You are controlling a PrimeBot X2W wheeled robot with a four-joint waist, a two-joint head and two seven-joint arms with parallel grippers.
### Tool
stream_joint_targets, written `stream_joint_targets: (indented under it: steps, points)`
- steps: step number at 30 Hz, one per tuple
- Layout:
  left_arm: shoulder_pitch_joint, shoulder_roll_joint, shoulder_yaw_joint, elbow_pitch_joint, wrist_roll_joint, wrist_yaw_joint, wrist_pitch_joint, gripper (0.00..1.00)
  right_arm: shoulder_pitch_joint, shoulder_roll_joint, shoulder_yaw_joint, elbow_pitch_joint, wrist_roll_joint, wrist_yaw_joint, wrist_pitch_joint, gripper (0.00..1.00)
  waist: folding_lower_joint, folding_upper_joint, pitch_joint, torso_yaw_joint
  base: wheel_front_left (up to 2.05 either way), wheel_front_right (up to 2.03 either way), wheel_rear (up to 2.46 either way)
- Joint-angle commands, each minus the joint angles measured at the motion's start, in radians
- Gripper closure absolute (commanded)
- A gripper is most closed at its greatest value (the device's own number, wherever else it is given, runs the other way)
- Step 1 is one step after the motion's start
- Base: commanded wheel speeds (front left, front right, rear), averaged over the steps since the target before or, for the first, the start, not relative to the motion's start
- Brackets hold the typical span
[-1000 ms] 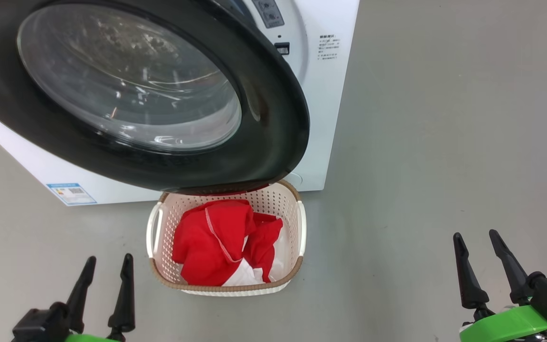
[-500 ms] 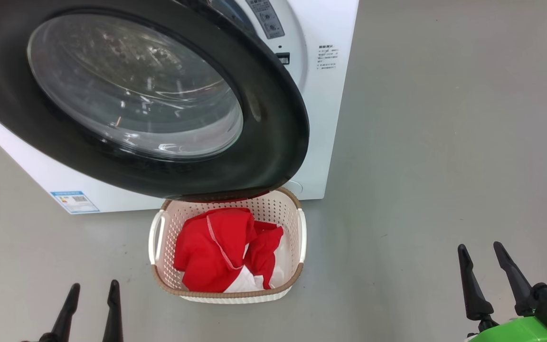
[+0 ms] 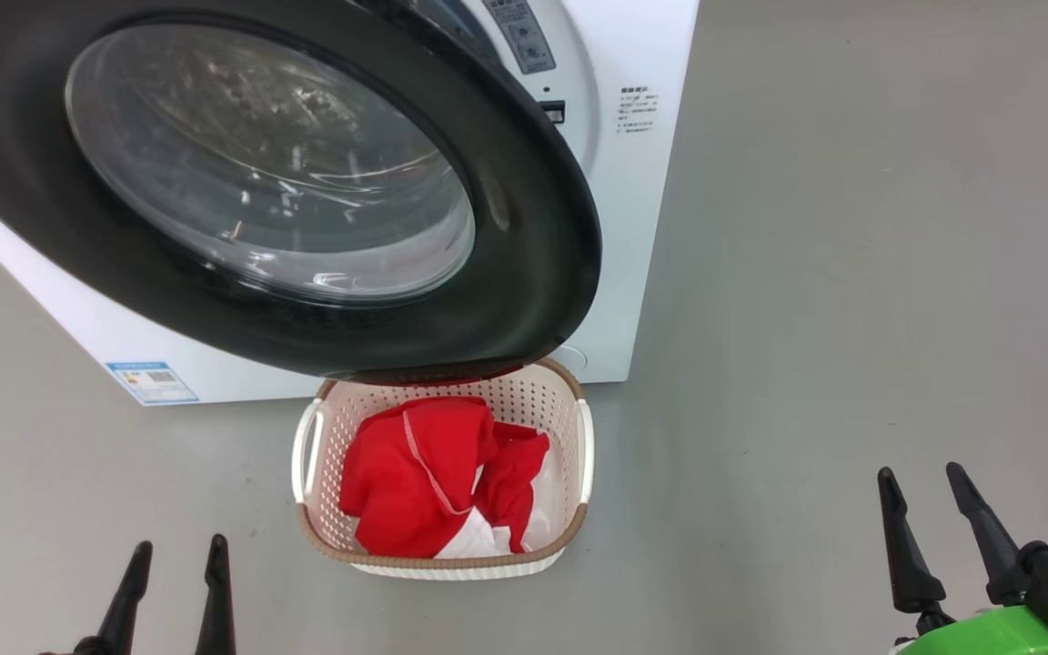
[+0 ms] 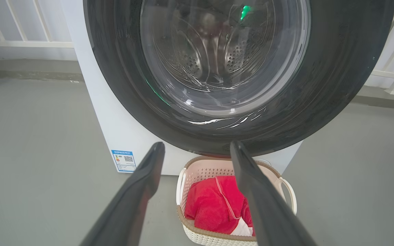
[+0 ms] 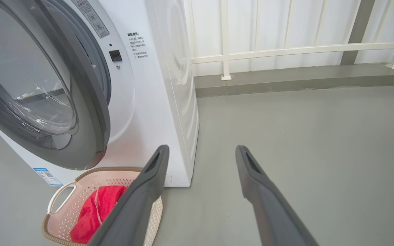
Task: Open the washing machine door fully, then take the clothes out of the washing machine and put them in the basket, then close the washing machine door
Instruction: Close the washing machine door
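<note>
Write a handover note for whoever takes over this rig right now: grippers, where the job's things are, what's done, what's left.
Left gripper: open, empty, low at the basket's left.
Right gripper: open, empty, well off to the basket's right.
Clothes: red and white bundle lying in the basket, which stands on the floor against the washing machine, its far end under the door.
Washing machine door: ajar, swung out from the front, not latched.
Done: clothes are in the basket.
Left: push the door shut.
</note>
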Motion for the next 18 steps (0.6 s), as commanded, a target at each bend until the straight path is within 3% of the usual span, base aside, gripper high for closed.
stream_joint_targets:
  steps: [1, 2, 3, 4, 18]
  points:
    - [-0.021, 0.006, 0.032, -0.022, -0.005, -0.005, -0.012, 0.00, -0.015, -0.020, 0.025, -0.026, 0.002, 0.005, -0.006, 0.00, 0.0000, 0.0000, 0.001, 0.003, 0.00, 0.00, 0.00]
    - [-0.023, 0.006, 0.030, -0.022, -0.007, -0.005, -0.012, 0.00, -0.017, -0.020, 0.029, -0.028, 0.004, 0.005, -0.006, 0.15, 0.0000, 0.0000, 0.002, 0.005, 0.00, 0.00, 0.00]
    - [-0.025, 0.006, 0.029, -0.022, -0.010, -0.005, -0.012, 0.00, -0.018, -0.021, 0.036, -0.029, 0.007, 0.005, -0.006, 0.65, 0.0000, 0.0000, 0.003, 0.008, 0.00, 0.00, 0.00]
    - [-0.028, 0.006, 0.027, -0.021, -0.013, -0.005, -0.012, 0.00, -0.020, -0.023, 0.043, -0.029, 0.009, 0.005, -0.006, 0.98, 0.0000, 0.0000, 0.004, 0.012, 0.00, 0.00, 0.00]
    - [-0.067, 0.006, -0.036, 0.006, -0.071, 0.001, -0.012, 0.00, -0.182, -0.039, 0.172, 0.022, 0.022, 0.005, -0.006, 1.00, 0.0000, 0.0000, 0.039, 0.120, 0.00, 0.00, 0.00]
